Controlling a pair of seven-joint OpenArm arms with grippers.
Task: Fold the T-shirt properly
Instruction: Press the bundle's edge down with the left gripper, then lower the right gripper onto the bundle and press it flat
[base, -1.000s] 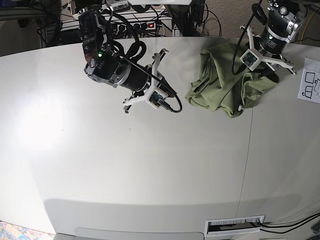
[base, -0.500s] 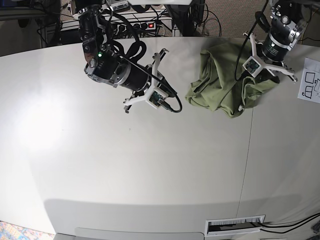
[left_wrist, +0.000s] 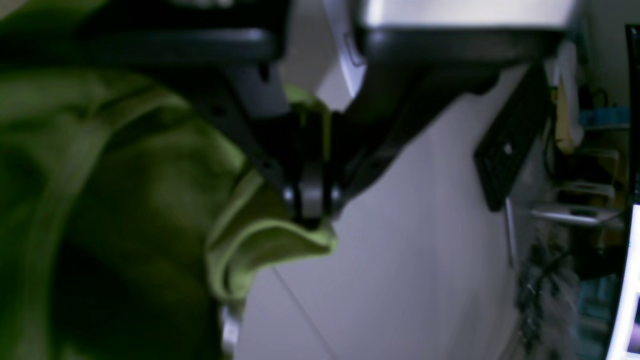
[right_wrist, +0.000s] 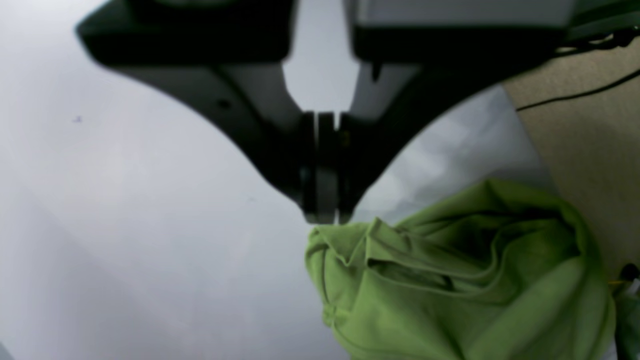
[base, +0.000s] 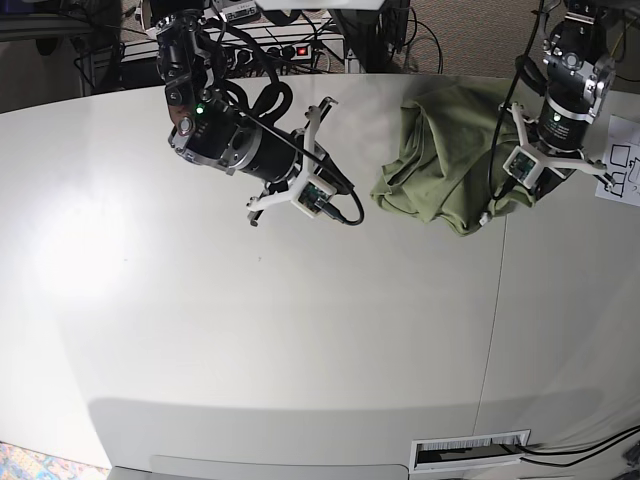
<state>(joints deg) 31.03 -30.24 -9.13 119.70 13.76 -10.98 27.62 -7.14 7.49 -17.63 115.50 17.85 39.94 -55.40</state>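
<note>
The olive-green T-shirt (base: 445, 155) lies crumpled in a heap at the back right of the white table (base: 250, 330). My left gripper (base: 535, 182) is at the heap's right edge. In the left wrist view it (left_wrist: 312, 212) is shut on a fold of the T-shirt (left_wrist: 150, 200), with green cloth showing between the fingers. My right gripper (base: 330, 170) hovers left of the heap, apart from it. In the right wrist view it (right_wrist: 322, 212) is shut and empty, with the T-shirt (right_wrist: 450, 285) just beyond its tips.
A paper sheet (base: 622, 160) with drawings lies at the table's right edge. Cables and a power strip (base: 290, 50) sit behind the table. A seam (base: 493, 310) runs down the table's right part. A vent slot (base: 470, 452) is at the front edge.
My left arm has moved toward the front along the T-shirt's right side, and the cloth under it has shifted. The right arm has not moved.
</note>
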